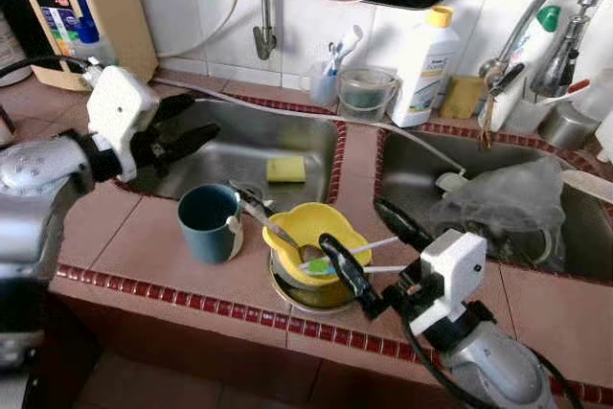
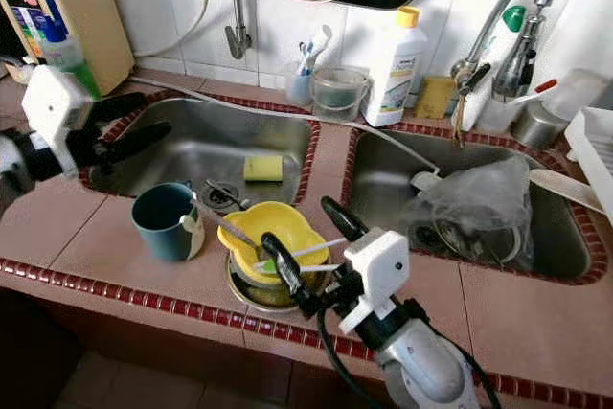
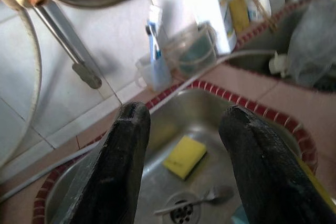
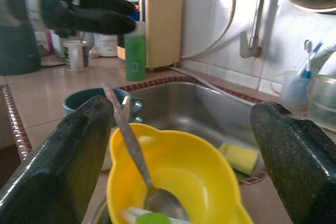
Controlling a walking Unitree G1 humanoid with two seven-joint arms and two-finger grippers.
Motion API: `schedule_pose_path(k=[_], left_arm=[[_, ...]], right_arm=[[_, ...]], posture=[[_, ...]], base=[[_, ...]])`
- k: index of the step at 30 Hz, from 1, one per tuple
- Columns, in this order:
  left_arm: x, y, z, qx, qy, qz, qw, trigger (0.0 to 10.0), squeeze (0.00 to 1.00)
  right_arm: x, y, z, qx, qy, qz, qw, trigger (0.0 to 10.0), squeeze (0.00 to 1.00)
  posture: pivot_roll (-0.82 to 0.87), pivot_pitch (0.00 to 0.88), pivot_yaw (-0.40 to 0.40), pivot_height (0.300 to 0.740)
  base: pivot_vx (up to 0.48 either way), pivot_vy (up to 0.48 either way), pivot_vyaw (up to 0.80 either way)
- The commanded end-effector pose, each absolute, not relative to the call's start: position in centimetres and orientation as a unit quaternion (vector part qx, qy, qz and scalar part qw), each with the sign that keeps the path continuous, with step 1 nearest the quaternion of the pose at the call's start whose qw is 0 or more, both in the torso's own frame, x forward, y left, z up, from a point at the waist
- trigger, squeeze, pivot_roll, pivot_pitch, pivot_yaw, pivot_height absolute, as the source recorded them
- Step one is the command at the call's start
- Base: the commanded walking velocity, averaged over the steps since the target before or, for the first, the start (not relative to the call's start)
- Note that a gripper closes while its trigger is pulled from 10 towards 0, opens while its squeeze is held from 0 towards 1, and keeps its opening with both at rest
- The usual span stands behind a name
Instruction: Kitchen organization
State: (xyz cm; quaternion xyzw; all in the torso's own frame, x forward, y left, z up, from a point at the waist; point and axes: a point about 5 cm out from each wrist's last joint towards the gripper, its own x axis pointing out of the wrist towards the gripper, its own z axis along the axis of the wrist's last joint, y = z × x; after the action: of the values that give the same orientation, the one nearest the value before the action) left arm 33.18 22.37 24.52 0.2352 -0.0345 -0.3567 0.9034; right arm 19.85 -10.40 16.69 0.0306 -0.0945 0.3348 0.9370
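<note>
Showing sponge point(image 3: 184, 156) and fork point(image 3: 194, 200) in sink point(image 3: 210, 114), left hand point(image 3: 184, 129) open; right hand point(image 1: 362, 241) open by yellow bowl point(image 1: 311, 232).

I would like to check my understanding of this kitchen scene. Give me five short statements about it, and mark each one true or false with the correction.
1. The yellow sponge lies in the left sink. True.
2. The blue mug stands inside the right sink. False: it stands on the tiled counter, beside the yellow bowl.
3. The right end effector is open, near the yellow bowl. True.
4. The left end effector is shut on the sponge. False: it is open and holds nothing, above the left sink.
5. A clear plastic bag lies in the right sink. True.
</note>
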Motion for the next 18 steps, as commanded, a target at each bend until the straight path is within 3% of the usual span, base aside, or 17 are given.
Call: schedule_pose_path(k=[1,18], left_arm=[[33.4,22.4,24.4,0.253,-0.022,-0.363,0.896,10.0,0.00],[34.1,25.5,24.1,0.304,0.063,-0.398,0.863,10.0,0.00]], right_arm=[[19.7,-10.2,17.4,0.032,-0.104,0.346,0.932,10.0,0.00],[19.3,-10.5,18.2,0.037,-0.093,0.341,0.935,10.0,0.00]], posture=[[0.08,0.004,-0.023,0.740],[0.06,0.032,-0.014,0.740]], base=[[0.000,0.000,0.00],[0.000,0.000,0.00]])
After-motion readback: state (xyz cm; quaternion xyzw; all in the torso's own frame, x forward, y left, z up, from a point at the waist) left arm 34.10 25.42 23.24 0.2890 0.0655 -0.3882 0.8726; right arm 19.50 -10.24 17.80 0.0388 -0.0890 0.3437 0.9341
